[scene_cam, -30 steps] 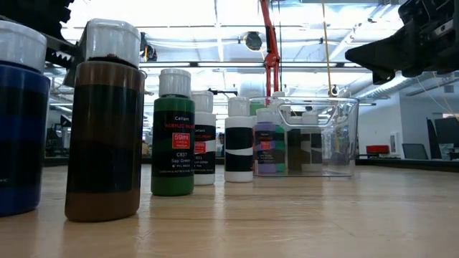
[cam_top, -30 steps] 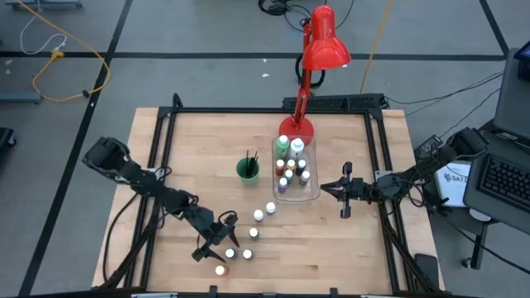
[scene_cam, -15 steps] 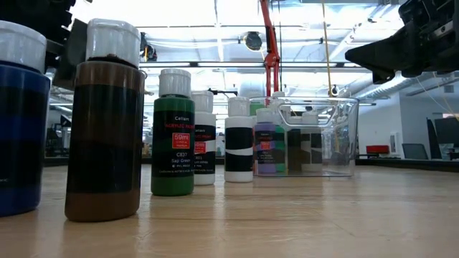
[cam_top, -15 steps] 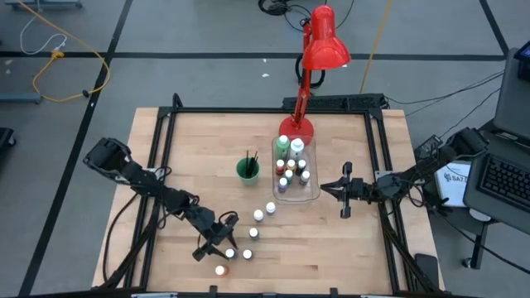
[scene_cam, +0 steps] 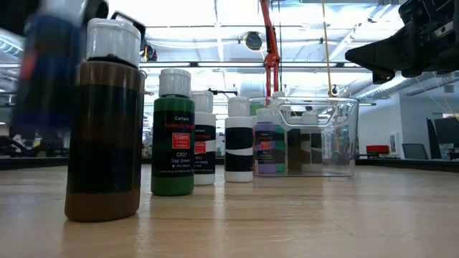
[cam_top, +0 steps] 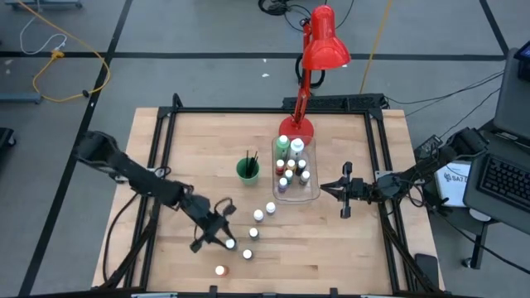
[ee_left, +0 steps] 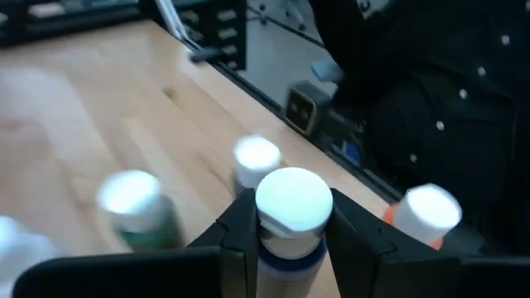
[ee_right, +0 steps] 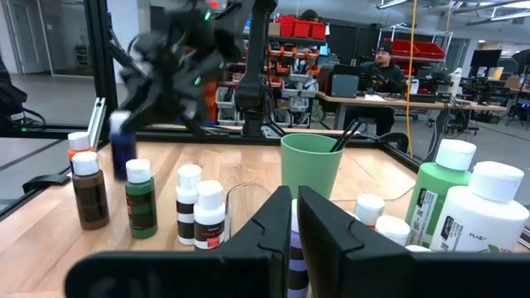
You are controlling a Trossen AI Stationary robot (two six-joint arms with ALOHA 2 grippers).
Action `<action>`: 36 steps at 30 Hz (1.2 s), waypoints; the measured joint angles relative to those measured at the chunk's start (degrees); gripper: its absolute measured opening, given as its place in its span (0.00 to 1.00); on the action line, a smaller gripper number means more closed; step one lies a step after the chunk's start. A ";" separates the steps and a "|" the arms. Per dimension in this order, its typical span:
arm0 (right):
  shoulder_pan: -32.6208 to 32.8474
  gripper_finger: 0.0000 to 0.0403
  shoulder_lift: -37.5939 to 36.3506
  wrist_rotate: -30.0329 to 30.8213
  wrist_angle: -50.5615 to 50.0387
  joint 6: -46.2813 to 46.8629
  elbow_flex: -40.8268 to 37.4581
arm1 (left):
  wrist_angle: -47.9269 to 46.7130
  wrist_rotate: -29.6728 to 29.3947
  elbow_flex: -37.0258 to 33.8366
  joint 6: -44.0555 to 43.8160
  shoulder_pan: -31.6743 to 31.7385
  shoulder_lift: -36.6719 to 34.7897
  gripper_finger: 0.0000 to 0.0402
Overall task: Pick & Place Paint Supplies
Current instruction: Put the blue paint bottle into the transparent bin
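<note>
A blue paint bottle [ee_left: 291,217] is held upright by the neck between the jaws of the left gripper [cam_top: 217,234], lifted clear of the worktop [cam_top: 199,149] at its front left; the clear bin [cam_top: 310,192] lies well away toward the back right, past the row of loose bottles [cam_top: 259,215], so the carry is judged to run that way. The right gripper [cam_top: 346,192] waits just beside the bin, jaws closed on nothing.

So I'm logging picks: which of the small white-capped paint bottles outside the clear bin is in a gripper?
The dark blue white-capped bottle, clamped at its neck by the left gripper and lifted; the others stand free on the wooden table.
</note>
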 joint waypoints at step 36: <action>-0.01 0.05 -0.02 0.00 -0.26 -2.88 0.02 | -6.96 -6.10 40.78 7.04 28.38 33.40 0.23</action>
